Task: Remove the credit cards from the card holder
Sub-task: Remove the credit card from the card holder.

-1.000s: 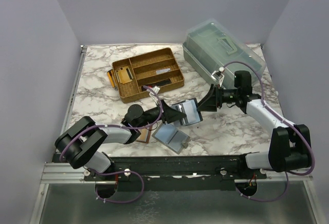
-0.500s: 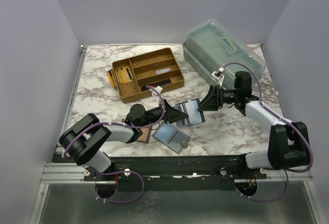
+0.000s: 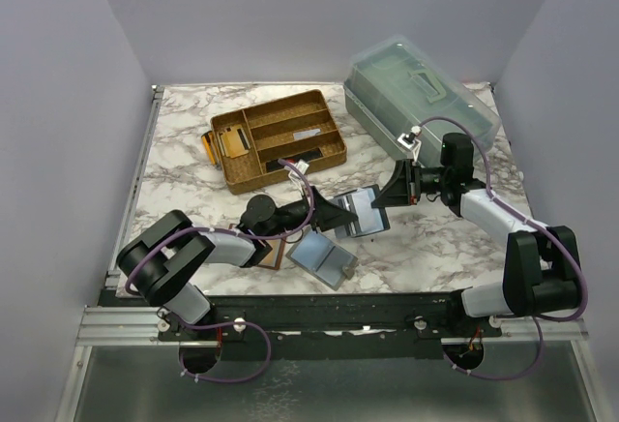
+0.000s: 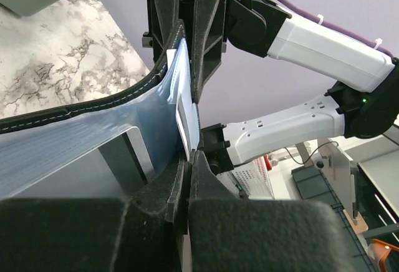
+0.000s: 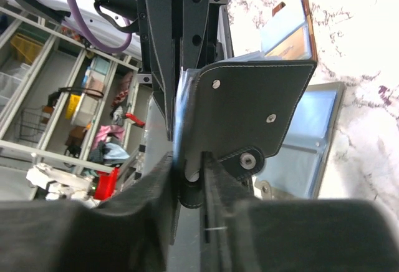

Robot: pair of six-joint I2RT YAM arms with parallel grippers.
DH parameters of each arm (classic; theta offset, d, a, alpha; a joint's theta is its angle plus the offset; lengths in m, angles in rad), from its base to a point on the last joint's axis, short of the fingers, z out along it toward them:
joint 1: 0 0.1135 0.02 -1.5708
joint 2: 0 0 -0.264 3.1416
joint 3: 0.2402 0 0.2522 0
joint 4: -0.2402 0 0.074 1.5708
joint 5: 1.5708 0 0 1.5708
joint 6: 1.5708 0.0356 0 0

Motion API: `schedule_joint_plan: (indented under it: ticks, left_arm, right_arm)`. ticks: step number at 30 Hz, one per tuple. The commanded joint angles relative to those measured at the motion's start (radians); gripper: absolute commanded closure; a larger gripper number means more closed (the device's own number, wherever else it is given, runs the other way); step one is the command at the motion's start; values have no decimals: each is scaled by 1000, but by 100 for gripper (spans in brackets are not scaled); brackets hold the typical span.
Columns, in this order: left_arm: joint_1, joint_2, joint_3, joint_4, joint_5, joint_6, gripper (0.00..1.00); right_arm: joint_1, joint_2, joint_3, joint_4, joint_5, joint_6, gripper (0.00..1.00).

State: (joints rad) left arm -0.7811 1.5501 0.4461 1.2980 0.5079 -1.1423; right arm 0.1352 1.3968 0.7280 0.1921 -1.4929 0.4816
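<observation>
Card holder (image 3: 358,209) is off the tabletop (image 3: 435,238), suspended open between the two arms over the middle of the tabletop, somewhat toward the near edge. Right gripper (image 3: 380,198): jaws pressed together on the black outer cover by the strap tab, per right wrist view. Left gripper (image 3: 338,215): jaws pinched on the blue-grey pocket side. In the left wrist view a pale strip, probably the edge of one of the credit cards (image 4: 186,119), sits right at that pinch, but I cannot tell whether the jaws have the card itself or only the pocket. No silvery grey-blue card lies loose on the tabletop. Judgement: holder lifted and opened, no card clearly out yet, so the whole extraction remains. Grey holder (image 3: 324,258) lies open near the near edge. Brown holder (image 3: 273,255) sits beside it under the left arm.
</observation>
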Motion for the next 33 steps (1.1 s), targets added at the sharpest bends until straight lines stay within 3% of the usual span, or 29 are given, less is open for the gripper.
schedule_joint_plan:
  ticks: [1, 6, 33]
  left_arm:
    - [-1, -8, 5, 80, 9, 8, 100]
    - [16, -36, -36, 80, 4, 12, 100]
    - [98, -142, -121, 53, 75, 7, 100]
  right_arm:
    - [-2, 14, 7, 27, -59, 16, 88]
    - [-3, 1, 4, 45, -65, 30, 100]
    - [-31, -7, -14, 131, -99, 112, 100]
